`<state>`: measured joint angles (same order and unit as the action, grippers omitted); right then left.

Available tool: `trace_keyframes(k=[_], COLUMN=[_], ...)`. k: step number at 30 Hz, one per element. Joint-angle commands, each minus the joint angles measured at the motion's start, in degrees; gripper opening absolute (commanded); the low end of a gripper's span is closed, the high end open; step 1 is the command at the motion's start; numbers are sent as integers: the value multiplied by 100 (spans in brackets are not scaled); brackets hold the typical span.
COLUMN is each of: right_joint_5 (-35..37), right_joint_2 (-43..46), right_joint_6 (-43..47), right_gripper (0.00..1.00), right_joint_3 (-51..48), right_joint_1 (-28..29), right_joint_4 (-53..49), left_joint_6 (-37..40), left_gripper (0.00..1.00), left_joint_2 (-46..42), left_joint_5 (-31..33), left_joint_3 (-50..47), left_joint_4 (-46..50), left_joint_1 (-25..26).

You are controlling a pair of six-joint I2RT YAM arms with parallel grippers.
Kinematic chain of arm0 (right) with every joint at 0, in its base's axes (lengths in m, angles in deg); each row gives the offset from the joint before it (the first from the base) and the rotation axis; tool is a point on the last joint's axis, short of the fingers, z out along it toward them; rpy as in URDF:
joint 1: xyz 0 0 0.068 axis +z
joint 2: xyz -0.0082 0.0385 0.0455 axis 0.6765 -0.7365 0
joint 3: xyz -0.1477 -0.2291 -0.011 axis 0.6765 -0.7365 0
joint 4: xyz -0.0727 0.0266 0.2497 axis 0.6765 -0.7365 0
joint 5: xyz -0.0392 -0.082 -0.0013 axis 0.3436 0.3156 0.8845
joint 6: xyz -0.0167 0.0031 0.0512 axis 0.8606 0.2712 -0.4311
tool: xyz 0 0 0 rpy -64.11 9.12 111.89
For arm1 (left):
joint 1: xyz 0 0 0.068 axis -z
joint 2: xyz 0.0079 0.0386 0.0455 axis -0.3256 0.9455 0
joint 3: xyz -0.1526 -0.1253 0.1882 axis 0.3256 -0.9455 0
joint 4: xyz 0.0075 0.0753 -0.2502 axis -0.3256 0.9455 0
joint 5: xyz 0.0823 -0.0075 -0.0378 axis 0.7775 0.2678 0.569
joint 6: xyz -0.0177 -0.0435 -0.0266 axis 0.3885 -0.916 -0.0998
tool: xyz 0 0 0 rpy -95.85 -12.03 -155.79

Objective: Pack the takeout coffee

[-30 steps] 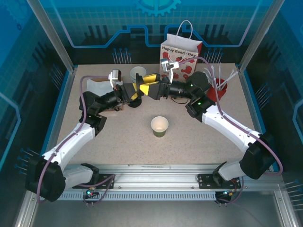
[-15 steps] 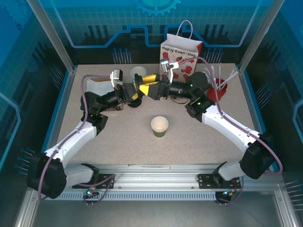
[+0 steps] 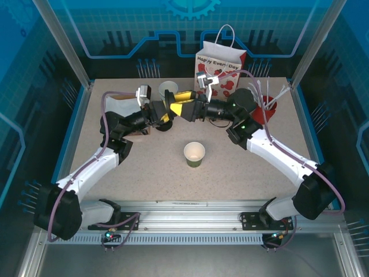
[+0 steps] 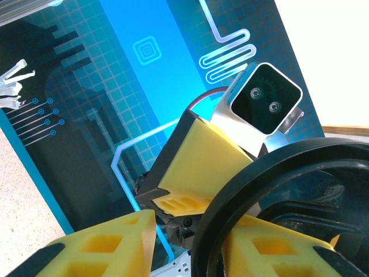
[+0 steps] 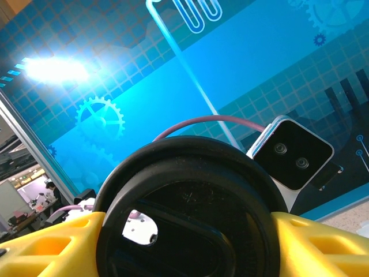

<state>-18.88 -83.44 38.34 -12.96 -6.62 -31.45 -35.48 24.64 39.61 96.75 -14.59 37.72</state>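
Speckled tabletop from above, blue panels all round. Shows cup (image 3: pixel 194 153) standing open and uncapped at near centre, well apart from bag (image 3: pixel 221 62) at far edge. Finds left gripper (image 3: pixel 168 111) and right gripper (image 3: pixel 185 107) nose to nose at far centre, barely nudged from a second ago. Suggests a handover still in progress, with no step toward capping.

Left wrist: looks past own yellow fingers (image 4: pixel 92 245) at black lid (image 4: pixel 271 196) lying obliquely between them. Cannot tell whether pinched or merely straddled.

Right wrist: has lid (image 5: pixel 190 219) clamped across its width between both yellow fingers (image 5: pixel 323 242). Needs capping before packing, probably.
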Motion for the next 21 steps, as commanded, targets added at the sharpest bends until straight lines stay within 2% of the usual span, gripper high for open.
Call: trace_keyframes(k=[1,11,14,15,17,19,21], right_joint_5=[-28,519,1064,1415,2364,3189,3875], right_joint_2=[257,630,860,968,1144,1226,1246], right_joint_6=[149,409,920,1334,2152,2702,3048], right_gripper=[67,65,63,63,62,62,62], right_joint_3=[-91,-376,-377,-316,-200,-149,-158], right_joint_1=[-30,-420,-537,-512,-357,-145,64], right_joint_4=[-55,-992,-2160,-2857,-4152,-4976,-5547], left_joint_6=[4,343,806,1109,2010,3372,4246], left_gripper=[39,50,54,55,57,58,58], left_joint_2=[39,-76,-239,-348,-685,-1025,-1215], left_joint_5=[6,45,43,106,412,1266,2043], left_joint_3=[-65,-221,-251,-242,-117,271,534], left_joint_4=[-147,472,1133,1573,3058,5120,6390], left_joint_1=[-34,-272,-421,-485,-579,-565,-564])
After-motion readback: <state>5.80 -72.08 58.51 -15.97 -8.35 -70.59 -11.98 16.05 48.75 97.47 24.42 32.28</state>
